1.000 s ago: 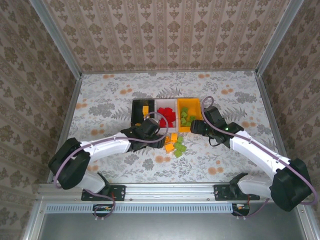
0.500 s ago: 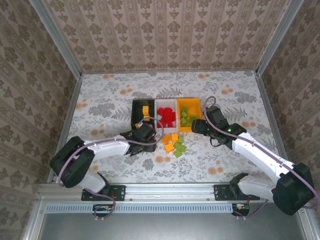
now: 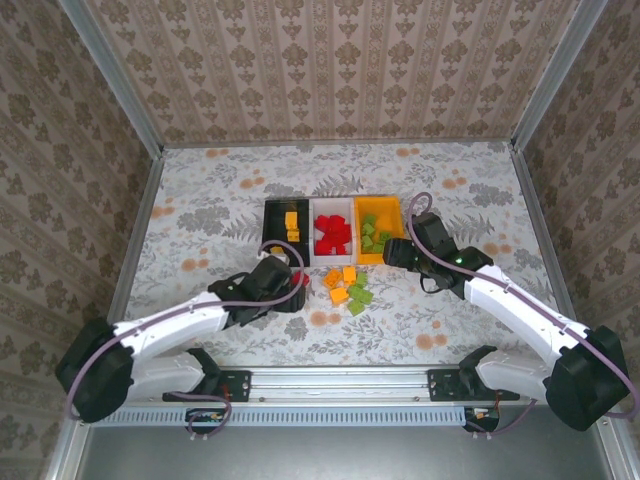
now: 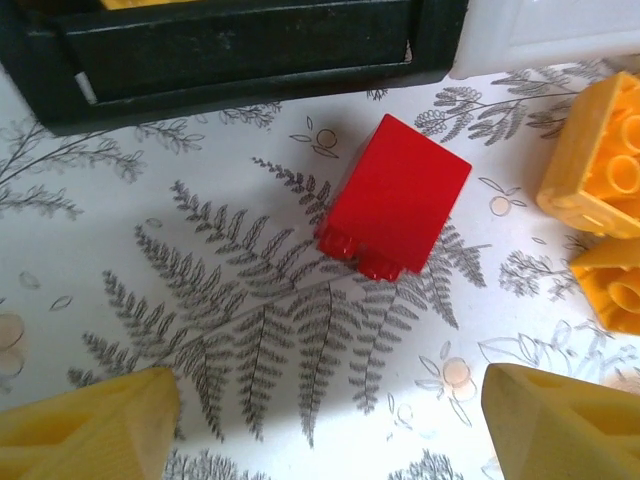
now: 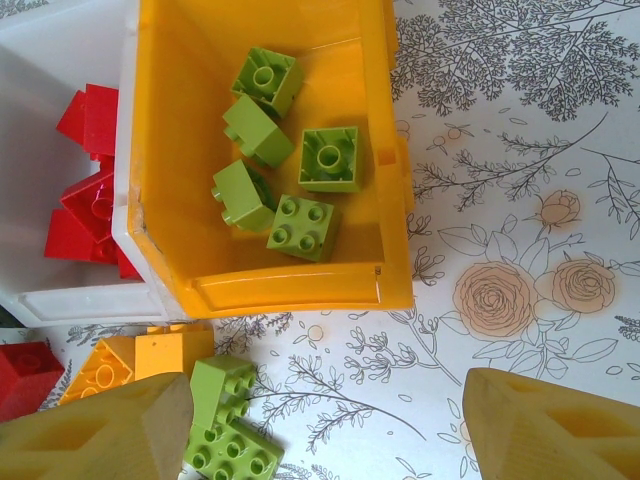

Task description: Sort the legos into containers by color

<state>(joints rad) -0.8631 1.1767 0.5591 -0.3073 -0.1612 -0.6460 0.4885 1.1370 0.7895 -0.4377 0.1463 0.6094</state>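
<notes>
Legos (image 3: 347,285) lie loose on the desk (image 4: 200,300): a red one (image 4: 393,195) on its side, studs toward the wide-spread left fingers (image 4: 90,425), with orange ones (image 4: 600,150) just right of it. Beyond stands the black bin (image 4: 240,50). The right fingers (image 5: 100,430), also wide, hang by a green lego (image 5: 225,420); farther off, the yellow bin (image 5: 300,285) holds more green.

Floral table (image 3: 200,200): bins (image 5: 300,285), loose legos (image 3: 348,285)

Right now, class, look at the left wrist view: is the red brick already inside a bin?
No, the red brick lies on the patterned table, just outside the black bin and its near wall.
</notes>
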